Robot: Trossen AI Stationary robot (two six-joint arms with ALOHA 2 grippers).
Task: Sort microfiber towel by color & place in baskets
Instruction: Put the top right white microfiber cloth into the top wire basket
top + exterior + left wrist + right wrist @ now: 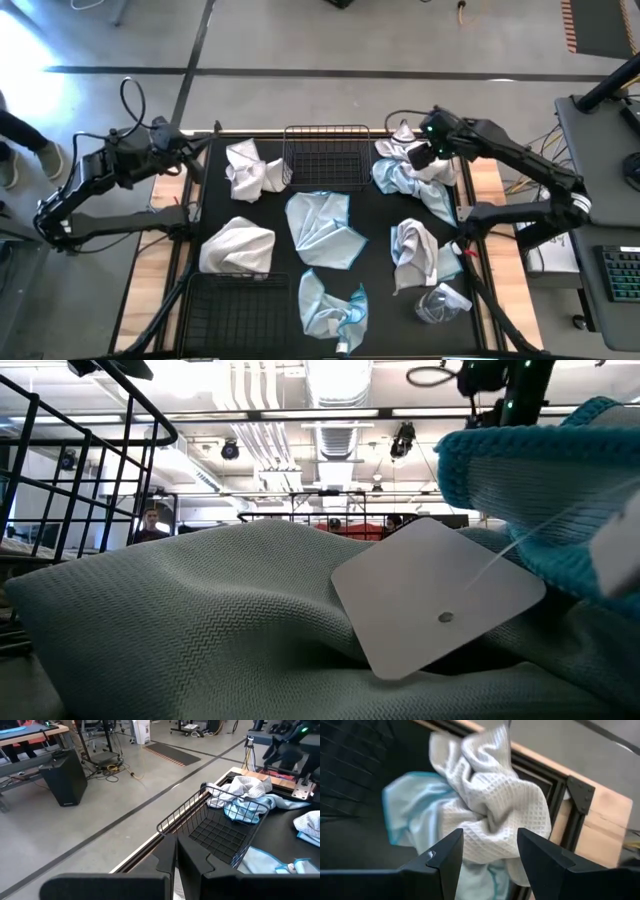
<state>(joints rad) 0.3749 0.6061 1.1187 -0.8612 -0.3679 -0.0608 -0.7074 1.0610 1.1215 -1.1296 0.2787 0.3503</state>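
Several microfiber towels lie crumpled on the black mat. Two white ones are at the left, two light blue ones in the middle, and a pale one at the right. At the far right a white towel lies on a light blue one. My right gripper hangs open just above this pile, touching nothing. One basket stands at the far middle, another at the near left. My left gripper waits shut at the far left.
A clear plastic wrapper lies at the near right of the mat. In the low view a pale towel with a white tag fills the foreground. Wooden table edges flank the mat. A person stands far back in the room.
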